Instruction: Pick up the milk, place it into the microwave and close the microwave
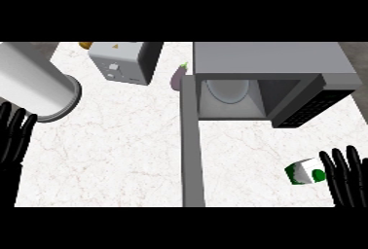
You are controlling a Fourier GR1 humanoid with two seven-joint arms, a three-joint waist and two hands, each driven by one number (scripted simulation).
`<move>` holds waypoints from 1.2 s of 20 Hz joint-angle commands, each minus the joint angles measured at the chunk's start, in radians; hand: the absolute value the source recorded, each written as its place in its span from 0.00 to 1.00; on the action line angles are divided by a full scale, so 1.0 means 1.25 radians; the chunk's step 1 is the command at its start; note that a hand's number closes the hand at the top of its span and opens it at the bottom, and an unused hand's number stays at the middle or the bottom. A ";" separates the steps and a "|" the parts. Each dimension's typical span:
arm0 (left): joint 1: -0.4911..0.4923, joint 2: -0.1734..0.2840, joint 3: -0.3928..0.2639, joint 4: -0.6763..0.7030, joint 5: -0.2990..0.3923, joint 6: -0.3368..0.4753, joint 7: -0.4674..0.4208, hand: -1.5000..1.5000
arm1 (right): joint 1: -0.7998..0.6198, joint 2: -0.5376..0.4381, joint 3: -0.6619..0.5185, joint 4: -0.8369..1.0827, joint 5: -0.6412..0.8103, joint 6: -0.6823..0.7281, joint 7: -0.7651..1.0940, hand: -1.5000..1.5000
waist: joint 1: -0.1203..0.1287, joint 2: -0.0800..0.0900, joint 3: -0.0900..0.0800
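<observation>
A: Milk (304,171): small white-and-green carton, lying tilted on the desk (115,155), lower right, in front of the microwave (273,73) and apart from it.

B: Right hand (346,181)?

A: Just right of the carton, fingers straight and spread, pointing up. Fingertips look to touch the carton's side; not curled round it.

B: Microwave door (191,146)?

A: Swung wide open, edge-on toward the viewer. Cavity shows a pale round plate (229,90) inside.

B: Left hand (13,141)?

A: Resting at the left edge, fingers straight, holding nothing. Also noted: toaster (123,62), an eggplant (178,76) beside the microwave, a grey cylinder (36,82) at upper left.
</observation>
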 commanded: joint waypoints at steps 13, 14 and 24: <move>0.179 -0.037 0.029 -0.061 0.038 -0.096 -0.077 0.00 | 0.020 0.013 -0.012 0.175 0.138 -0.202 -0.204 0.00 | 0.002 0.001 0.000; 0.213 -0.062 0.012 -0.041 -0.006 -0.115 -0.146 0.00 | -0.034 0.013 -0.061 0.175 0.124 -0.189 -0.155 0.00 | 0.005 0.001 0.000; 0.210 -0.075 0.001 -0.100 -0.008 -0.114 -0.081 0.00 | -0.153 0.005 -0.146 0.411 0.116 -0.220 -0.238 0.00 | 0.005 0.002 0.000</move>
